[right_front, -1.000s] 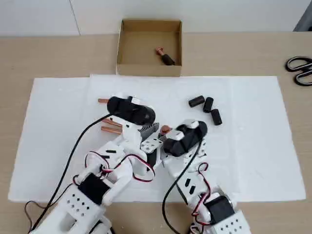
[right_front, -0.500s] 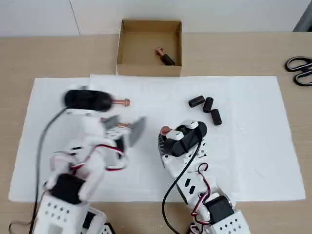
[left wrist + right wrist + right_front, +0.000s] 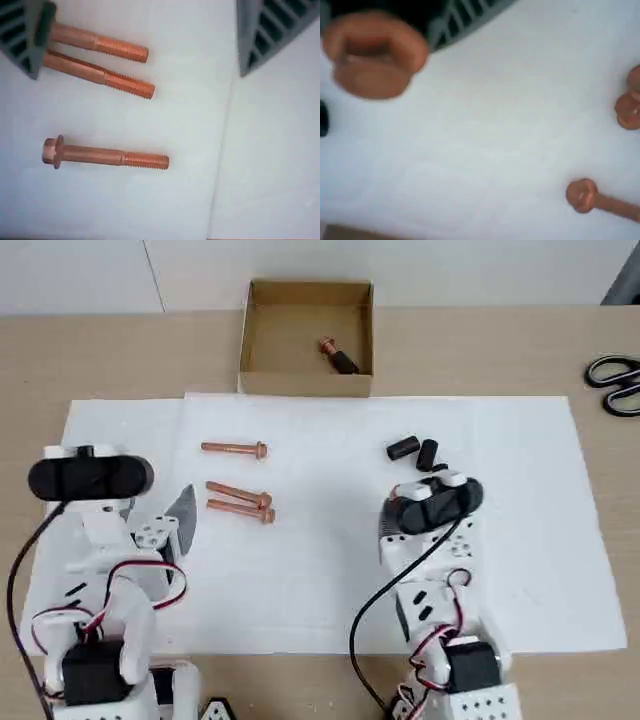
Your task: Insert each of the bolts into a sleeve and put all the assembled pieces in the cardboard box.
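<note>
Left gripper (image 3: pixel 168 523): jaws wide apart, empty — beside three loose bolts (image 3: pixel 238 493)
Right gripper (image 3: pixel 392 520): clamped on a bolt (image 3: pixel 374 56) — near sleeves (image 3: pixel 403 448)
Box (image 3: pixel 305 286): one piece (image 3: pixel 340 358) inside

The middle of the white sheet (image 3: pixel 330 540) is bare, so I can pass there. Three bolts (image 3: pixel 238 492) lie toward its left side, sleeves (image 3: pixel 404 448) sit near its far right side, and the cardboard box (image 3: pixel 305 383) blocks the far edge.
</note>
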Robot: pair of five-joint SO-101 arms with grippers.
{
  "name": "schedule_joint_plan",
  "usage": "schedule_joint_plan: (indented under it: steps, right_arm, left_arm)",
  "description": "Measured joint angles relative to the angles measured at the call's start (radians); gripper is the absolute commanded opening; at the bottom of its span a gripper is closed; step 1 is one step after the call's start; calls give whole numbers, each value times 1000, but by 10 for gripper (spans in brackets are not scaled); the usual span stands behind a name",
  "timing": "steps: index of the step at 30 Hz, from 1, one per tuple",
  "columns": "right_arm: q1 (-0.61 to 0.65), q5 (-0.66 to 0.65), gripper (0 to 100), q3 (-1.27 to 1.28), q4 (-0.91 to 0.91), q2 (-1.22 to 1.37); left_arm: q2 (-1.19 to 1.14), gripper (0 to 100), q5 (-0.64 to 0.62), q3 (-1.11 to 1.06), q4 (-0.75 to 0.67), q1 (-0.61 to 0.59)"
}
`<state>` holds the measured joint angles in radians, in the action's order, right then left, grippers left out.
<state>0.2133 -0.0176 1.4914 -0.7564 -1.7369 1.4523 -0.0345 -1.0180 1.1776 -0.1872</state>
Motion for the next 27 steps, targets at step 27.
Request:
schedule_joint_plan:
  steps: [27]
  right_arm:
    - [-2,-152,4,-1935,155,2111]
  left_arm:
    - [356,239,0,-55,114,0]
